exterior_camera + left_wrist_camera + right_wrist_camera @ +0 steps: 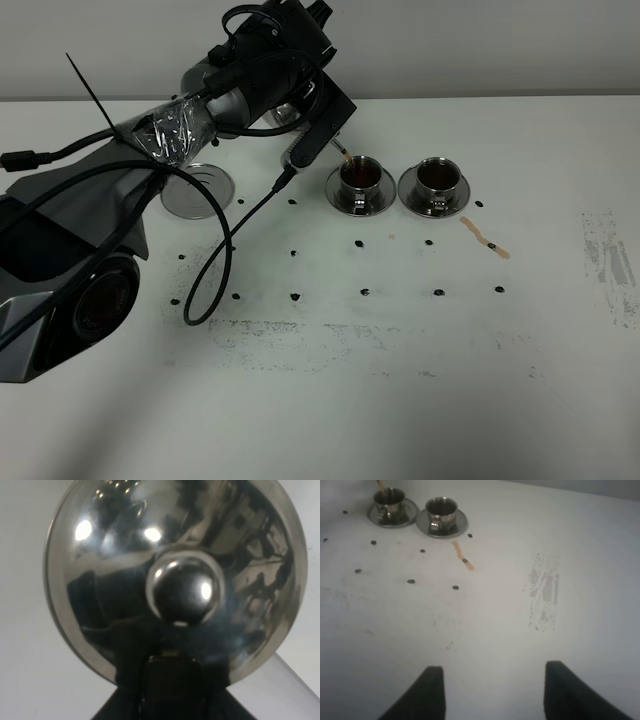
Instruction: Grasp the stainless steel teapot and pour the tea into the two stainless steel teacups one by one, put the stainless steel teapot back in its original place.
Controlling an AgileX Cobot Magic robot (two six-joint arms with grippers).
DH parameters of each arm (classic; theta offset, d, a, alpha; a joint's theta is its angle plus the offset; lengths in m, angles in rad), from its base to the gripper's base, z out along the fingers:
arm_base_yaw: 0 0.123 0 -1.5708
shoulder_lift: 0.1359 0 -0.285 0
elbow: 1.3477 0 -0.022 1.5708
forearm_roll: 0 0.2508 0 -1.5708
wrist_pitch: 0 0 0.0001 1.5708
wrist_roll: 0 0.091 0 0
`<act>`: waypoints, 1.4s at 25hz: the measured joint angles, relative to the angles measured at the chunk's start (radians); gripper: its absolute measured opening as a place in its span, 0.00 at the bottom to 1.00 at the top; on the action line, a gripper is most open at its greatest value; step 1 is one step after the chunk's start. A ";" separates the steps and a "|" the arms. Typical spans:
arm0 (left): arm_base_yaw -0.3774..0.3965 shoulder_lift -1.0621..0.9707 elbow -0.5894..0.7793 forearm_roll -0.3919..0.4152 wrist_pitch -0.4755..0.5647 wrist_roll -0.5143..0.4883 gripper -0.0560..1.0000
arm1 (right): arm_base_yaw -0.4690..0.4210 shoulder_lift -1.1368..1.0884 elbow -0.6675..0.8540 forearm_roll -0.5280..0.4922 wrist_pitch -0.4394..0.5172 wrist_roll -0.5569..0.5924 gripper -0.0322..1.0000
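My left gripper point(318, 128) is shut on the stainless steel teapot point(125, 555) and holds it tilted over the left teacup point(362, 178). A thin stream of tea point(345, 158) runs into that cup. The pot's domed lid and knob point(184, 587) fill the left wrist view; in the exterior high view the arm hides most of the pot. The right teacup point(437, 178) holds dark tea on its saucer. The round steel disc point(197, 190) lies bare at the left. My right gripper point(492, 695) is open and empty, far from both cups point(390, 500) point(441, 509).
A light brown tea streak point(485, 238) lies on the white table right of the cups; it also shows in the right wrist view point(464, 560). Small black dots mark the table. A black cable point(215, 270) loops down from the left arm.
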State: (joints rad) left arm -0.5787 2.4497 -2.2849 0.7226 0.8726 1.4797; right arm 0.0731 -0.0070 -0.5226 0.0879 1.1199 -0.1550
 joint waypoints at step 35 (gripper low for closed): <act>0.088 -0.002 0.000 -0.308 0.003 -0.086 0.24 | 0.000 0.000 0.000 0.000 0.000 0.000 0.48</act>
State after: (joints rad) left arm -0.4911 2.4472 -2.2849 0.4147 0.8758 1.3935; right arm 0.0731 -0.0070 -0.5226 0.0879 1.1199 -0.1550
